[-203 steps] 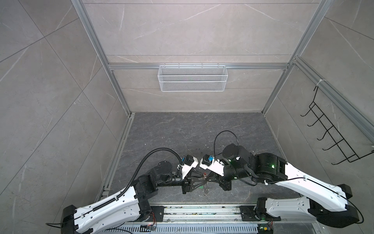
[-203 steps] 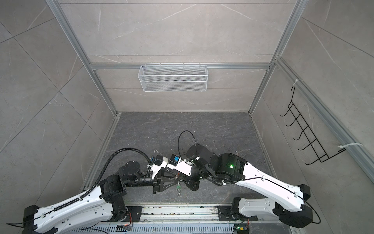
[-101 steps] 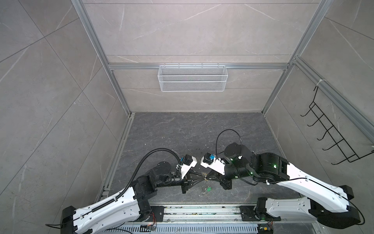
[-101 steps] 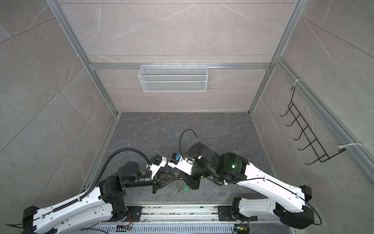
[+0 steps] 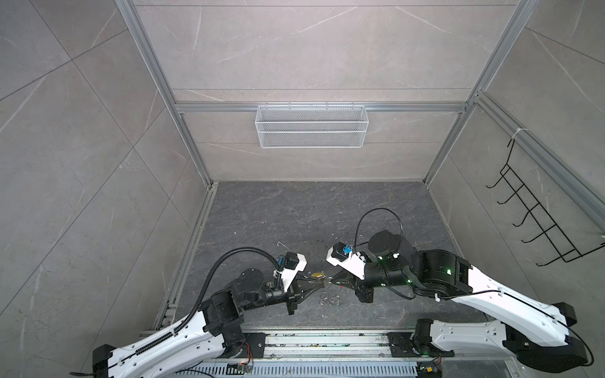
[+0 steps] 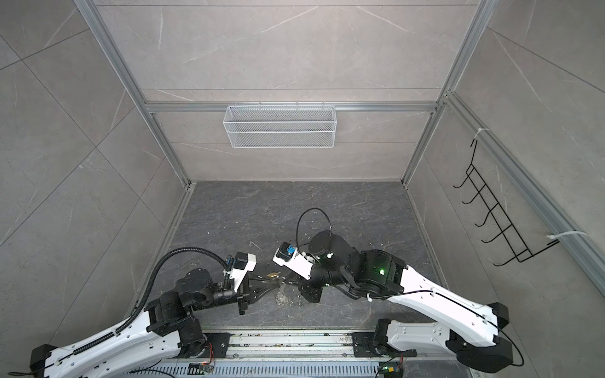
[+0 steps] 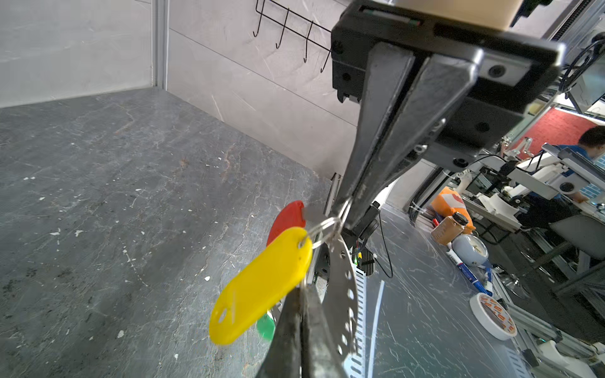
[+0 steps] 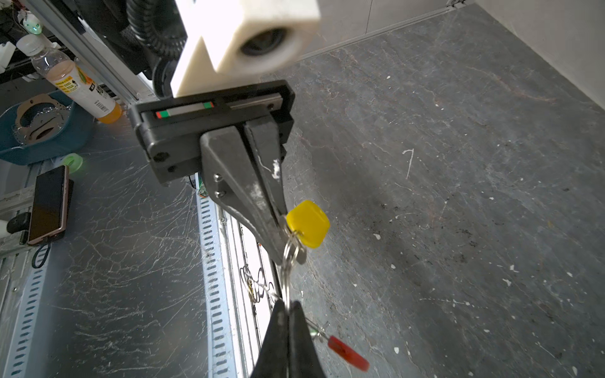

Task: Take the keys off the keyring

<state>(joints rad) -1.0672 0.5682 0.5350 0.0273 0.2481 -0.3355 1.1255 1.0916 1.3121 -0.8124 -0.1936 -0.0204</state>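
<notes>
so far, nothing has clearly come off

both arms meet low over the dark floor [image 5: 294, 212], near its front edge, and hold the bunch in the air between them. the left gripper [image 8: 283, 245] is clenched, its tips nipping the keyring [image 8: 287, 278] right beside the yellow tag [image 7: 262, 288]. the right gripper [image 7: 346, 209] is clenched too, pinching the same thin wire loop a little way along, so the loop is stretched between the two sets of tips. the yellow tag hangs from that loop by its hole, just beside the left tips, so by my reading this key is still threaded on. a red key tag pokes out just past the right gripper's tips. a bit of the green tag [image 7: 265, 327] peeks from behind the yellow one; whether it hangs from the loop or lies on the floor below, i cannot tell. a small tangle of bright wire [image 5: 328, 299] hangs in the air under the grippers, too fine to make out.

judged from this, the task is at an early working stage. the ring is off the floor and braced by two grips, which looks like the set-up for sliding a key along to the opening. left to do: work the yellow one off the wire, then the red and green ones, if they are still on.
</notes>
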